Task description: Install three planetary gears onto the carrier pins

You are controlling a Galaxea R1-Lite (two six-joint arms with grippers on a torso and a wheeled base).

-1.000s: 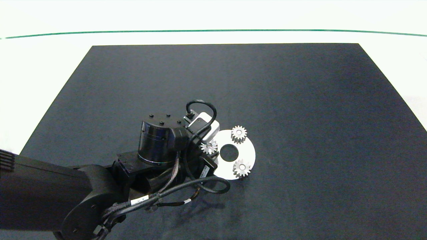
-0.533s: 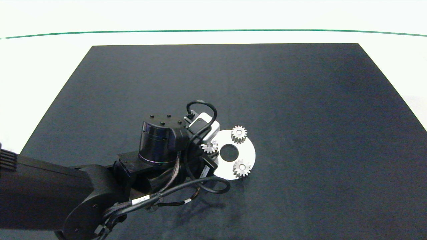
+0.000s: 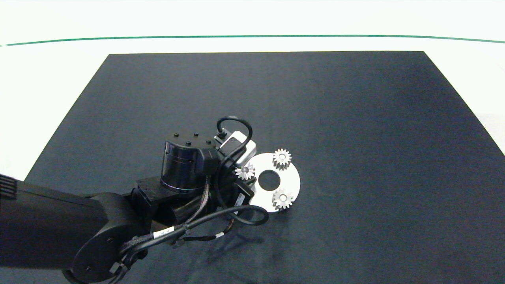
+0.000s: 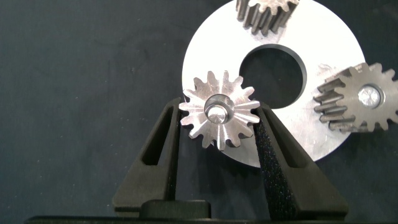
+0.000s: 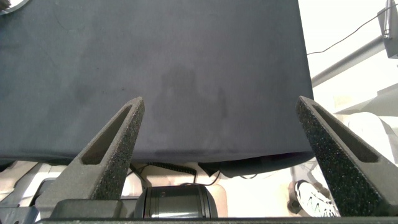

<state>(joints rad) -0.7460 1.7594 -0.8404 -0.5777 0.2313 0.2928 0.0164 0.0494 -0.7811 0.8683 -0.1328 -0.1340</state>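
Note:
A white carrier disc (image 3: 292, 181) lies on the black mat, about midway across. Two planetary gears (image 3: 282, 158) (image 3: 282, 198) sit on its far and near carrier pins. The third gear (image 3: 245, 172) is at the disc's left rim, beside my left arm's wrist (image 3: 185, 165). The left wrist view shows this gear (image 4: 219, 116) on a carrier pin (image 4: 217, 114) whose tip sits off-centre in the bore. My left gripper (image 4: 219, 119) is shut on its teeth from both sides. A pin tip (image 4: 368, 95) also shows in a neighbouring gear (image 4: 357, 99). My right gripper (image 5: 221, 102) is open, away from the disc.
The black mat (image 3: 355, 118) lies on a white table with a green line (image 3: 252, 36) along the far side. In the right wrist view the mat's edge (image 5: 186, 155) hangs over cables and a shoe (image 5: 308, 196) below.
My left arm, the gear in its gripper and the white disc have all shifted slightly left and toward the far side.

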